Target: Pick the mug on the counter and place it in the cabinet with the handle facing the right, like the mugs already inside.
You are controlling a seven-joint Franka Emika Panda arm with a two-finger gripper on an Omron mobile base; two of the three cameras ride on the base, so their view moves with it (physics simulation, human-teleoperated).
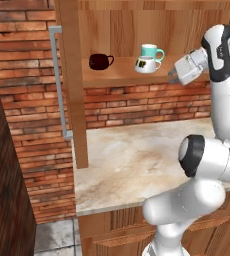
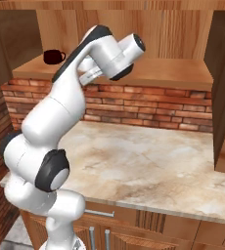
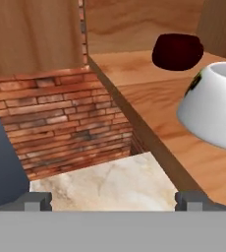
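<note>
Nearest, the counter point(image 1: 137, 160) lies bare. The gripper point(image 3: 114, 199) is released, fingertips point(image 3: 36, 201) wide apart. The mug point(image 1: 147, 64) sits on the cabinet point(image 1: 117, 75) shelf, teal mug point(image 1: 150, 51) behind, maroon mug point(image 1: 100, 61) left; its dark mark is unreadable.

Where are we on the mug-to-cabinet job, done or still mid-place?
Looks done: the white mug stands on the cabinet shelf, in front of the teal mug, with the maroon mug to its left. Its handle points right, as theirs do. In hand: nothing; the gripper is open, just right of the mug and apart from it. Left: probably only pulling the arm clear.
</note>
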